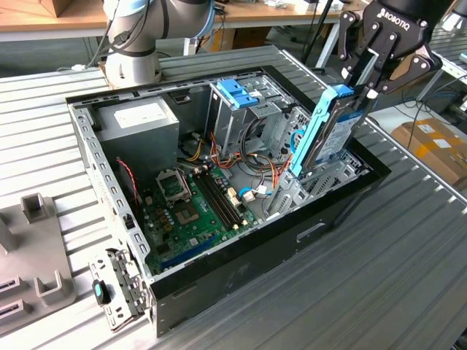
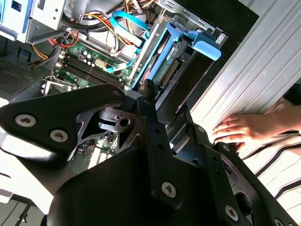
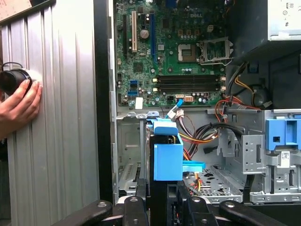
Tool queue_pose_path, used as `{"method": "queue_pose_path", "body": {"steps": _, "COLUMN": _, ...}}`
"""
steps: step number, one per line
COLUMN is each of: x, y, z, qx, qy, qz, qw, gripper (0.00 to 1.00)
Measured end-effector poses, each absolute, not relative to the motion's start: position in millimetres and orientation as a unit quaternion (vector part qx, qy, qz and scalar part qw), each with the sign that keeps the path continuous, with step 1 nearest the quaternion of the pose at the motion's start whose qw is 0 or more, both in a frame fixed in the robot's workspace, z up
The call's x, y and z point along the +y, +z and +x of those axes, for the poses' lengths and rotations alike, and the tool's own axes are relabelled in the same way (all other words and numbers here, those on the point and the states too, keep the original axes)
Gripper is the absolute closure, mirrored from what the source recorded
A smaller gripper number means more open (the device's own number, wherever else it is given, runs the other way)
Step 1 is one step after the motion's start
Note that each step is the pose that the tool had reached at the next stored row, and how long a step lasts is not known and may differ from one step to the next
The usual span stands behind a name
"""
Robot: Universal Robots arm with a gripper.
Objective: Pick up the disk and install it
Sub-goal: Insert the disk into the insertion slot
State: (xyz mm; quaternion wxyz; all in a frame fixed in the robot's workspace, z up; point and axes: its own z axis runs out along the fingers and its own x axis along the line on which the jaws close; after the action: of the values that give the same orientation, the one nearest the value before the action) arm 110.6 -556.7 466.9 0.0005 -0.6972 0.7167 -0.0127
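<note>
The disk (image 1: 328, 127), dark with bright blue side rails, stands tilted on edge at the right end of the open computer case (image 1: 241, 255), its lower end down in the drive bay. My black gripper (image 1: 359, 86) is shut on its upper end, above the case's right wall. In the second wrist view the blue rails of the disk (image 2: 160, 52) run away from the fingers (image 2: 148, 94) into the bay. In the first wrist view the disk's blue end (image 3: 167, 150) sits just ahead of the gripper (image 3: 162, 200).
An upright grey drive cage with a blue top (image 1: 237, 95) stands beside the bay, with cables and the motherboard (image 1: 190, 204) below. A person's hand (image 2: 244, 129) rests on the ribbed table by the case. The arm's base (image 1: 131, 44) stands behind; grey fixtures (image 1: 36, 248) lie at the exterior view's left.
</note>
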Motion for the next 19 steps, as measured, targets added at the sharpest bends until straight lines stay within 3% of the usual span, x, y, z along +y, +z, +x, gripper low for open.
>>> {"method": "queue_pose_path", "body": {"steps": 19, "x": -557, "y": 439, "z": 111, "qx": 0.717, "qy": -0.013, "qz": -0.697, "qw": 0.001, "gripper": 0.65}}
